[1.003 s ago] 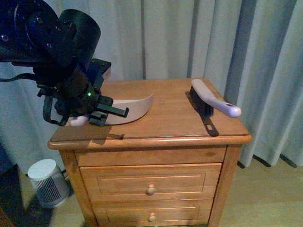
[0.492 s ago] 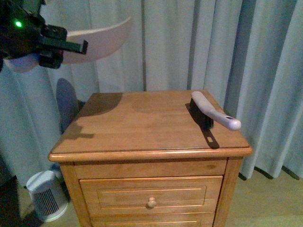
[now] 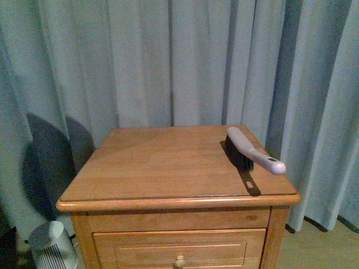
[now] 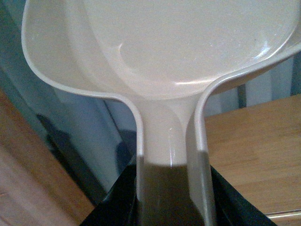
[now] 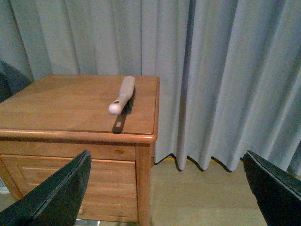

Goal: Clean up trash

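My left gripper (image 4: 171, 197) is shut on the handle of the pink dustpan (image 4: 169, 52), which fills the left wrist view; I see no trash in its scoop. Neither arm shows in the front view. A hand brush with a pale handle and black bristles (image 3: 249, 151) lies on the right side of the wooden nightstand's top (image 3: 162, 162); it also shows in the right wrist view (image 5: 123, 94). My right gripper (image 5: 171, 188) is open and empty, off the nightstand's right side above the floor. The crumpled white trash wad is not in view.
Grey curtains (image 3: 168, 61) hang close behind and to the right of the nightstand. A small white round appliance (image 3: 53, 244) stands on the floor at its left. Drawers with round knobs (image 3: 179, 260) face me. Wooden floor (image 5: 197, 193) lies to the right.
My left arm lifted the pink dustpan off the nightstand's left side, rose up and left, and has gone out of the front view. The brush has not moved.
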Action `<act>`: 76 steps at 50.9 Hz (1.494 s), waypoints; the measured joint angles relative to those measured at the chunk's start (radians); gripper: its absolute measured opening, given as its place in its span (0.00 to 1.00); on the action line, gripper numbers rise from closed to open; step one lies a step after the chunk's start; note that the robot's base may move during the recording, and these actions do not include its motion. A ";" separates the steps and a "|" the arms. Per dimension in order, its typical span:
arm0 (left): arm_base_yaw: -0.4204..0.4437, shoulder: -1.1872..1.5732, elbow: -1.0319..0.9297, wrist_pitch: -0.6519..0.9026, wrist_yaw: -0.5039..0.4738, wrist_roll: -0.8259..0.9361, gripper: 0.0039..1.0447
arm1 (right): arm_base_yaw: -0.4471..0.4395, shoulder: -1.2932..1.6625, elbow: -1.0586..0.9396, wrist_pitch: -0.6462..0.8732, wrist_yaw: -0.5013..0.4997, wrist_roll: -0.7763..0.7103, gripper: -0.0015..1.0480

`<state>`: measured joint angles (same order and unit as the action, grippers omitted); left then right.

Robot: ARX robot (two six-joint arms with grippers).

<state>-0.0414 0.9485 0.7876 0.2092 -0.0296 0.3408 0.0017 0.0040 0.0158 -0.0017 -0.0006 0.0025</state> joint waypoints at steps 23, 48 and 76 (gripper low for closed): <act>0.106 -0.362 -0.196 -0.122 0.109 -0.010 0.25 | 0.000 0.000 0.000 0.000 0.000 0.000 0.93; 0.105 -0.410 -0.248 -0.146 0.121 -0.044 0.25 | 0.000 0.000 0.000 0.000 0.000 0.000 0.93; 0.103 -0.411 -0.249 -0.147 0.124 -0.052 0.25 | 0.124 0.550 0.252 0.024 0.344 0.058 0.93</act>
<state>0.0620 0.5373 0.5388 0.0624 0.0944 0.2890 0.1261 0.5545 0.2680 0.0219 0.3435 0.0608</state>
